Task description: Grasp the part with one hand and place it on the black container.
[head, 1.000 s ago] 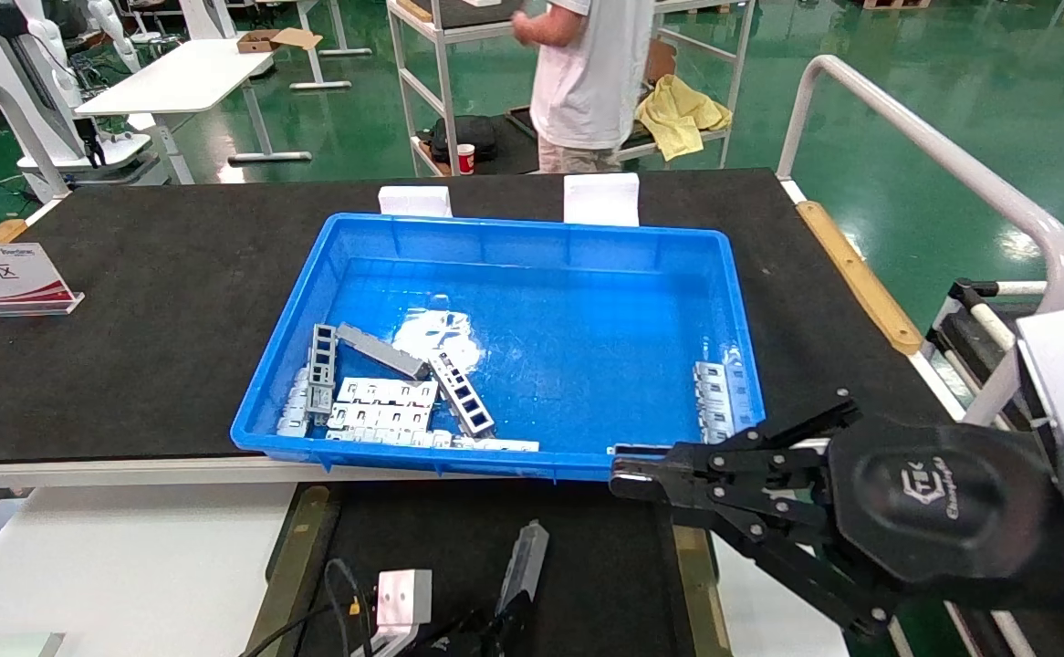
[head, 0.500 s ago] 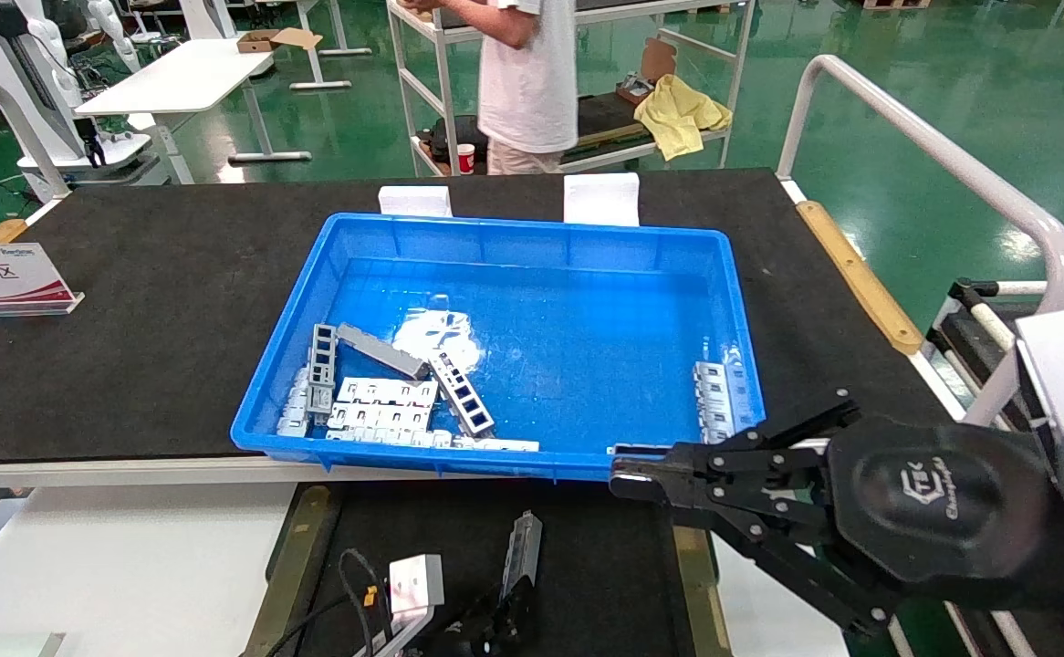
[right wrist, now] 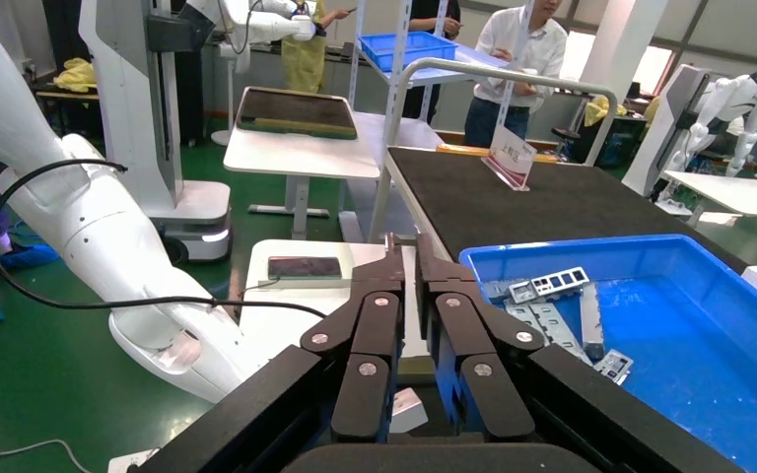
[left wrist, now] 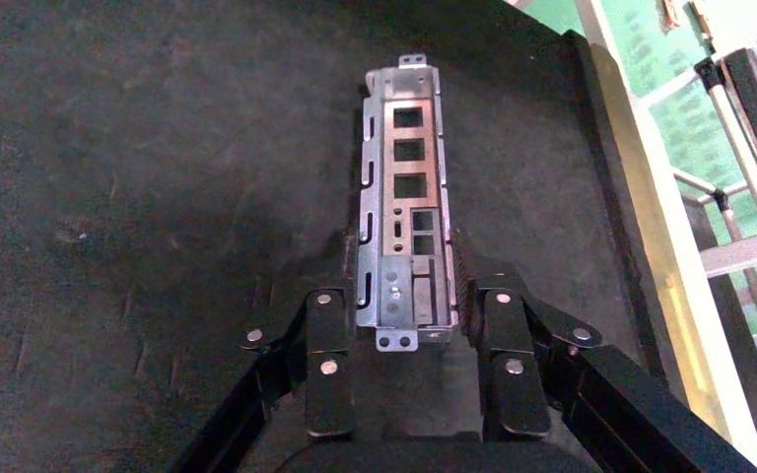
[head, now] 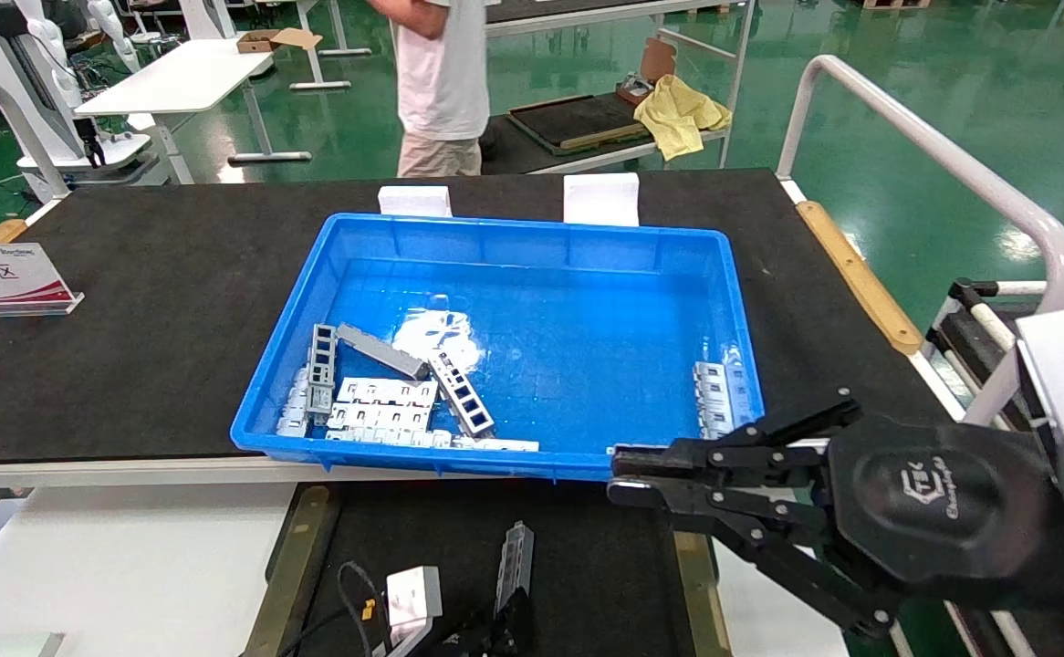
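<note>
The part (left wrist: 402,187), a slim silvery channel bar with a row of rectangular windows, sits lengthwise between my left gripper's fingers (left wrist: 330,315). My left gripper (left wrist: 406,286) is shut on the part's near end and holds it just over the black container (left wrist: 158,197), whose olive strip (left wrist: 636,197) runs along one side. In the head view the part (head: 515,561) stands out from the left gripper (head: 506,620) at the bottom edge, over the black container (head: 605,566). My right gripper (head: 617,476) hovers shut and empty at the blue bin's near right corner.
The blue bin (head: 308,274) on the big black table mat holds more slim bars (head: 461,394) and whitish plates (head: 384,405). A white block with cables (head: 412,595) sits on my left arm's wrist. A sign (head: 3,278) stands far left and a white railing (head: 933,155) at the right.
My left gripper has carried the part down and nearer over the black container. The right arm has barely moved. The person behind the table has walked left.
</note>
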`<state>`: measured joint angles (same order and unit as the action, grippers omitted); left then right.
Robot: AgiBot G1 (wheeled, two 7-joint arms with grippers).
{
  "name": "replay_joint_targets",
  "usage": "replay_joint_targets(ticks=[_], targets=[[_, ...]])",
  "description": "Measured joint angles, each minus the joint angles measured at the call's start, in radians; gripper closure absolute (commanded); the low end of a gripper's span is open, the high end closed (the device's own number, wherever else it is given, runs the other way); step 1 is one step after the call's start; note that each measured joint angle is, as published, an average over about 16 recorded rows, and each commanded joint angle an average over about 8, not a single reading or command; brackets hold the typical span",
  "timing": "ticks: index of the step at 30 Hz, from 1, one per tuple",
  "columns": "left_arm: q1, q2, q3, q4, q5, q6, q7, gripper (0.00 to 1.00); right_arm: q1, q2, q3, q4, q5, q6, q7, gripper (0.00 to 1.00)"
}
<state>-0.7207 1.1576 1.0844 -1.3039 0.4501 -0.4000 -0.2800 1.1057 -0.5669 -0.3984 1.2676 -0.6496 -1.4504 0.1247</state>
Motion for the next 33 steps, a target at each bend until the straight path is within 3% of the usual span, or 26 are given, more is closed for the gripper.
replay_joint_targets(ticks=[20,33], targets=[[0.016,-0.039,0.017,-0.021,0.065,0.042,0.044,0.0,0.0,0.0,0.0,0.0,0.0,0.0,0.0,0.0],[0.041,-0.17,-0.009,-0.049,0.263,0.302,0.158,0.0,0.0,0.0,0.0,0.0,0.0,0.0,0.0,0.0]])
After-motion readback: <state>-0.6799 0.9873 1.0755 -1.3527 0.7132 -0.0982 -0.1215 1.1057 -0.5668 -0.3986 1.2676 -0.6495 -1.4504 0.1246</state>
